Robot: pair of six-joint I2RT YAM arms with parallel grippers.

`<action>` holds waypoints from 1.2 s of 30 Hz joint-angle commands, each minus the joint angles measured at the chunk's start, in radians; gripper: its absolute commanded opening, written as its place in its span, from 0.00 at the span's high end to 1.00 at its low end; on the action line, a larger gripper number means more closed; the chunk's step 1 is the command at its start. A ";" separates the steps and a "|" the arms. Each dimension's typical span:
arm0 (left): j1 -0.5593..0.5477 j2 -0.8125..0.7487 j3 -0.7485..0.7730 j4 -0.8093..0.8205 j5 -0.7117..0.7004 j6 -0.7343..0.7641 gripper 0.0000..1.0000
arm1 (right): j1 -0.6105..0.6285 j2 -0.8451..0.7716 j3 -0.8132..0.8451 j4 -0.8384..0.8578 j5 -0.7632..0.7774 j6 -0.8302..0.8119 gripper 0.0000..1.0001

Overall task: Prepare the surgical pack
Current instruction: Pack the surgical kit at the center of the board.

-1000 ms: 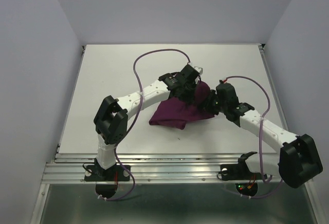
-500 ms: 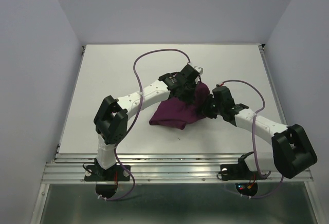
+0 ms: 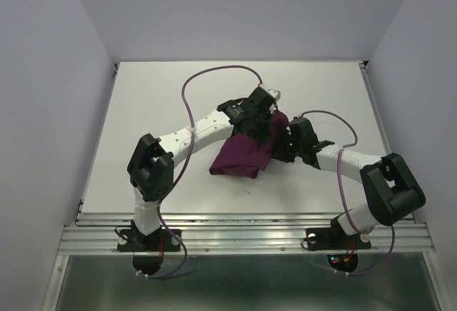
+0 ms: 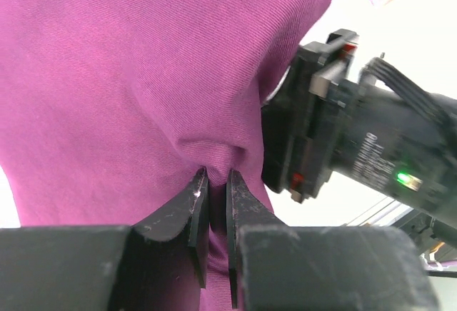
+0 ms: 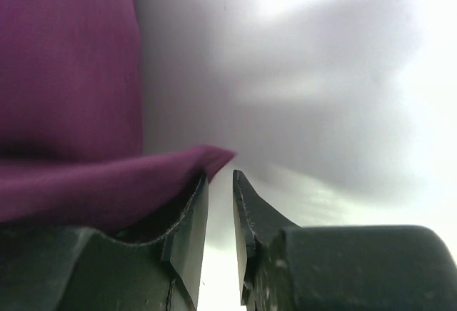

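The left gripper (image 4: 212, 182) is clenched on a fold of the purple cloth (image 3: 246, 153), bunched at the middle of the table (image 3: 157, 104). The right gripper (image 5: 220, 179) stands slightly parted and empty, with cloth against one finger's outer side. The print on its housing is too blurred to read

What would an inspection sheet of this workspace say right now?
Surface: white table, no stains seen.
Job's things: purple cloth bunched up mid-table; no tray, gauze or instruments seen.
Clutter: nothing seen.
Grippers: left gripper jaws pinch a fold of the cloth; right gripper jaws a slit apart at the cloth's corner, nothing seen between them.
Cables: left cable loops above its arm; right cable arcs over its arm.
Surroundings: pale walls on three sides; metal rail at the near edge.
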 commanded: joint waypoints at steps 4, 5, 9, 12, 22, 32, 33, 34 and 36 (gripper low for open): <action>-0.001 -0.129 0.029 0.108 0.019 -0.014 1.00 | -0.007 0.051 0.049 0.163 -0.053 0.034 0.74; 0.000 -0.131 0.026 0.107 0.011 -0.016 1.00 | -0.007 0.044 0.045 0.163 -0.047 0.035 0.74; 0.008 -0.132 0.014 0.108 0.014 -0.014 1.00 | -0.007 -0.053 0.008 0.134 0.009 0.031 0.74; 0.011 -0.134 0.004 0.120 0.029 -0.016 1.00 | -0.035 -0.117 -0.033 0.127 0.016 0.041 0.74; 0.014 -0.131 0.006 0.116 0.023 -0.022 1.00 | -0.079 -0.162 -0.026 0.082 0.017 0.027 0.74; 0.023 -0.160 -0.034 0.140 0.029 -0.036 1.00 | -0.079 -0.070 -0.030 0.182 -0.046 0.067 0.74; 0.023 -0.157 -0.034 0.140 0.031 -0.036 1.00 | -0.079 -0.058 -0.029 0.197 -0.055 0.071 0.75; 0.023 -0.155 -0.034 0.140 0.031 -0.036 1.00 | -0.079 -0.046 -0.029 0.217 -0.072 0.077 0.75; 0.023 -0.149 -0.034 0.140 0.035 -0.037 1.00 | -0.079 -0.006 -0.026 0.281 -0.113 0.102 0.75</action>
